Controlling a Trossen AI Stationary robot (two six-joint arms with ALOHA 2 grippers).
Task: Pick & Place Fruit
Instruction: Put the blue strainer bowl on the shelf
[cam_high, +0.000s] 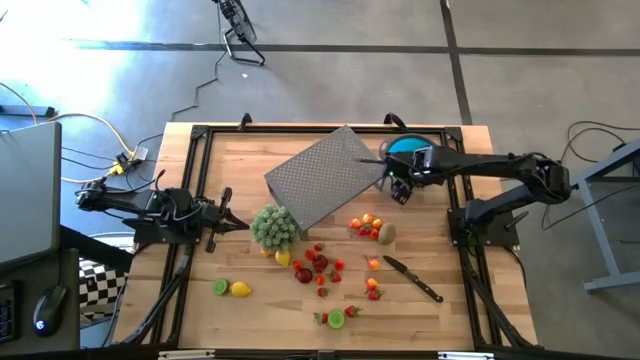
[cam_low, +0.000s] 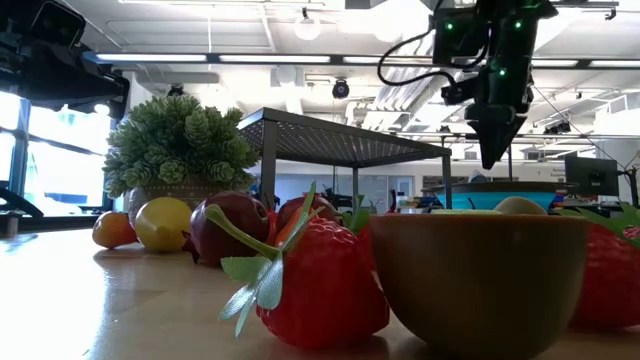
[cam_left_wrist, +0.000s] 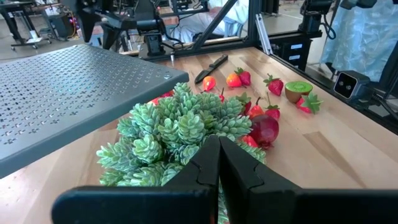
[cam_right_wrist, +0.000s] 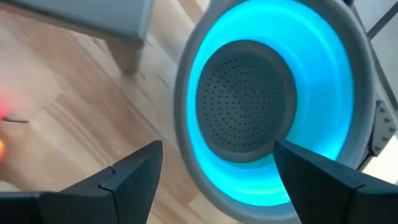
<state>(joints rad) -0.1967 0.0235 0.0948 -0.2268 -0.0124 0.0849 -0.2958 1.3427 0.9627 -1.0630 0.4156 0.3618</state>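
right gripper (cam_high: 401, 190) open, empty, over round blue perforated bowl (cam_right_wrist: 261, 112) | small plastic fruit (cam_high: 366, 226) lies nearer, slightly left | left gripper (cam_high: 240, 224) closed, waiting

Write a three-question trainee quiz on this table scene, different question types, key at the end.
1. True or false: the right gripper hangs open above the blue bowl.
2. Which lies nearest the knife? A) lemon B) plant C) strawberry
3. Fill in: the left gripper is ___, pointing at the plant.

Key: 1 true; 2 C; 3 shut
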